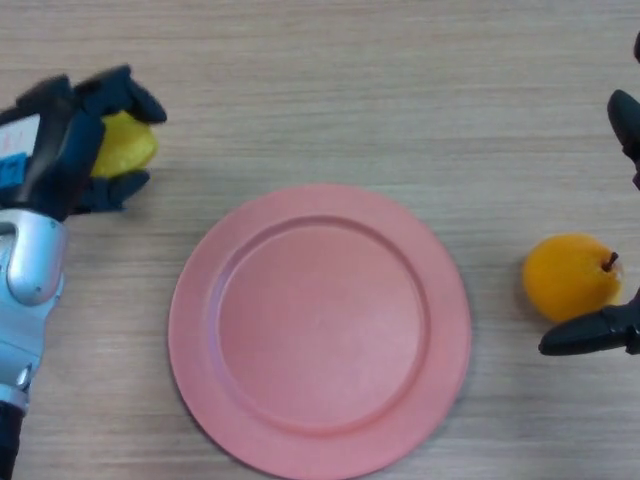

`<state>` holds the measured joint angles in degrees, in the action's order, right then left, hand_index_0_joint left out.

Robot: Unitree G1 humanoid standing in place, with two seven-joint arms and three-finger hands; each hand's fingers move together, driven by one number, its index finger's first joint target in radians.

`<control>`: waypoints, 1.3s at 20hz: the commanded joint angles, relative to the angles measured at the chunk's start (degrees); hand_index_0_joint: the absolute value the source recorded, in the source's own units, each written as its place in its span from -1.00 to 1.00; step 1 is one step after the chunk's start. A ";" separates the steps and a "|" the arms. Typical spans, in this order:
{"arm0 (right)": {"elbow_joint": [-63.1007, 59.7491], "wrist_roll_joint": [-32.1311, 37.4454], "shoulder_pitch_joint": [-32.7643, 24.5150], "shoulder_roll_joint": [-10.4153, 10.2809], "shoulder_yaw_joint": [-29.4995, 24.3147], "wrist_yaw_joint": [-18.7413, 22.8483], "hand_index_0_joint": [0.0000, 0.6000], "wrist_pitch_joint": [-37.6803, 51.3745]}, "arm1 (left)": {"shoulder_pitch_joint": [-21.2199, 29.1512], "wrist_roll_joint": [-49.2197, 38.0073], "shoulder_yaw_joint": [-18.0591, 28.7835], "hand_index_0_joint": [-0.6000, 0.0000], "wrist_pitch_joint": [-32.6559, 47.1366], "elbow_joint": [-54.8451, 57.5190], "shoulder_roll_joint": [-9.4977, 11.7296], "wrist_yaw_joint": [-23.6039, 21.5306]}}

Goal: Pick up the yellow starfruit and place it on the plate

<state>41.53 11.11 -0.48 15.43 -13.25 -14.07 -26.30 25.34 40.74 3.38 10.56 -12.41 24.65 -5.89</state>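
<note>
left hand (75, 140): fingers curled round the yellow starfruit (122, 145), at table's far left | pink plate (320, 330): lay bare to hand's right, nearer robot, close by | right hand (610, 330): idle, fingers relaxed beside an orange fruit (570, 277)

Place unclear: only a wood-grain table (400, 90) shows.

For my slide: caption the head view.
Left hand grips yellow starfruit beside empty pink plate; orange fruit right.
</note>
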 commanded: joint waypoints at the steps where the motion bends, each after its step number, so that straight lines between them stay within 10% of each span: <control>1: 3.82 2.27 -1.31 1.87 -2.94 0.70 -1.00 4.96 | -0.48 -1.47 2.75 -1.00 1.87 9.89 0.95 1.53; 4: 3.58 2.53 -1.48 1.79 -2.70 0.97 -1.00 5.08 | -4.74 -0.80 0.26 -1.00 0.87 17.45 -2.52 6.16; 9: 3.56 2.50 -1.62 2.16 -2.67 0.65 -1.00 4.45 | -15.23 -8.08 -6.22 -1.00 -10.32 33.42 -9.79 30.16; 14: 3.32 2.36 -1.14 2.01 -2.83 -0.04 -1.00 4.29 | -17.09 -2.78 -11.51 -1.00 -20.20 36.79 -10.91 44.67; 19: 3.92 1.94 -0.44 1.79 -3.19 -0.67 -1.00 4.22 | -14.00 -3.83 -11.24 -0.83 -14.34 32.00 -13.01 31.67; 23: 4.49 1.79 -0.47 1.76 -3.19 -0.56 -1.00 3.52 | -13.73 -3.72 -11.04 0.81 -12.40 30.77 -13.49 27.80; 26: 4.44 1.37 -0.31 1.51 -2.88 -0.35 -1.00 4.14 | -13.67 -3.56 -10.38 1.00 -10.05 29.82 -13.40 24.04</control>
<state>42.91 11.16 0.08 15.40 -12.92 -14.31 -28.28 9.87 38.87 -8.82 -5.07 14.67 11.04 21.99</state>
